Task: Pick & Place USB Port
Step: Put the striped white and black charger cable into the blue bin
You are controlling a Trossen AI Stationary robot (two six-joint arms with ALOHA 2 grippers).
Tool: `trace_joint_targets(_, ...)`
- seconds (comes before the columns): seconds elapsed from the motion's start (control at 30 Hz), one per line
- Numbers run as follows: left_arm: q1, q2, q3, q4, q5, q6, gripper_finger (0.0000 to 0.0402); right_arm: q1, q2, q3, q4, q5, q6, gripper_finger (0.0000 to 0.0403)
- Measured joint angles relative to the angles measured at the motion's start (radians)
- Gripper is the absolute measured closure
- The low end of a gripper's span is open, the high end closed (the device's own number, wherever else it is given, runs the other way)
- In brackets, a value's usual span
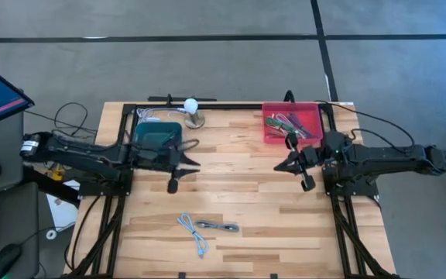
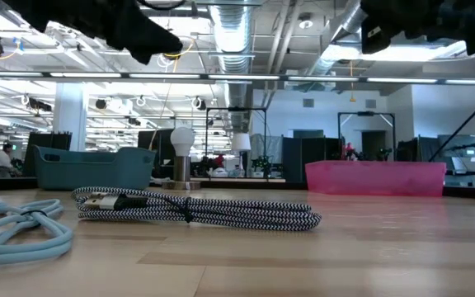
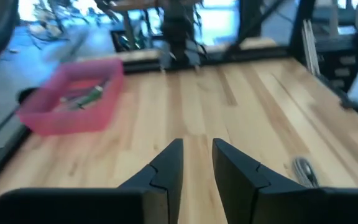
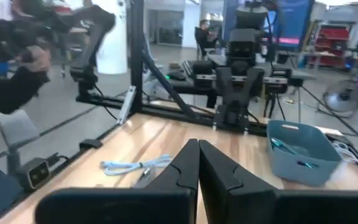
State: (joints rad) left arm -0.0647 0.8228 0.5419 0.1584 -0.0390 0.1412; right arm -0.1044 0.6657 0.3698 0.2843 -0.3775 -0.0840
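High view: the left gripper [image 1: 195, 163] hangs above the wooden counter [image 1: 238, 194] just beside the teal bin [image 1: 158, 134], on the side facing the counter's middle. In the left wrist view its 2 fingers [image 3: 166, 169] stand a narrow gap apart with bare wood between them, and nothing is held. The left arm reaches in from the counter's left edge, passing along the near side of the teal bin.

The right gripper [image 1: 281, 167] hovers out toward the counter's middle, well apart from the teal bin and near the pink tray [image 1: 292, 122]. In the right wrist view its fingers [image 4: 185, 167] are pressed together, empty. The right arm stretches back to the counter's right edge.

The task's cables lie well apart from the teal bin, nearer the front edge of the counter. A light blue USB cable [image 1: 193, 232] is loosely looped, and a black-and-white braided USB cable [image 1: 217, 226] lies just beside it, on the side toward the right arm. In the low view the braided cable is coiled flat on the wood with its plug end toward the blue one. Neither gripper touches them.

The teal bin sits at the back left of the counter and holds some cable. Just beside it, toward the middle, stands a white light bulb on a stand [image 1: 192, 109]. The pink tray, at the back right, holds a tangle of small cables.
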Motion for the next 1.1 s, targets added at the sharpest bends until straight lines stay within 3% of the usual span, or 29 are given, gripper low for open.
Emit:
trace_joint_targets(0.23, -0.023, 0.153, 0.008, 0.070, 0.003, 0.002, 0.0335, 0.004, 0.001, 0.000, -0.098, 0.161, -0.028, 0.0403)
trace_joint_targets(0.5, -0.075, 0.329, 0.169, 0.057, 0.003, -0.011, 0.0348, 0.012, 0.001, 0.000, -0.160, 0.174, -0.031, 0.0403)
trace_joint_targets(0.7, -0.074, 0.427, 0.276, -0.106, -0.018, -0.039, 0.0314, 0.011, 0.001, 0.000, -0.188, 0.174, -0.031, 0.0403)
trace_joint_targets(0.97, -0.083, 0.512, 0.280, -0.160, -0.004, -0.179, 0.0258, 0.011, 0.000, 0.000, -0.195, 0.181, -0.028, 0.0403)
trace_joint_targets(1.1, -0.081, 0.550, 0.280, -0.185, 0.064, -0.277, 0.0236, 0.010, 0.000, 0.000, -0.199, 0.233, -0.010, 0.0403)
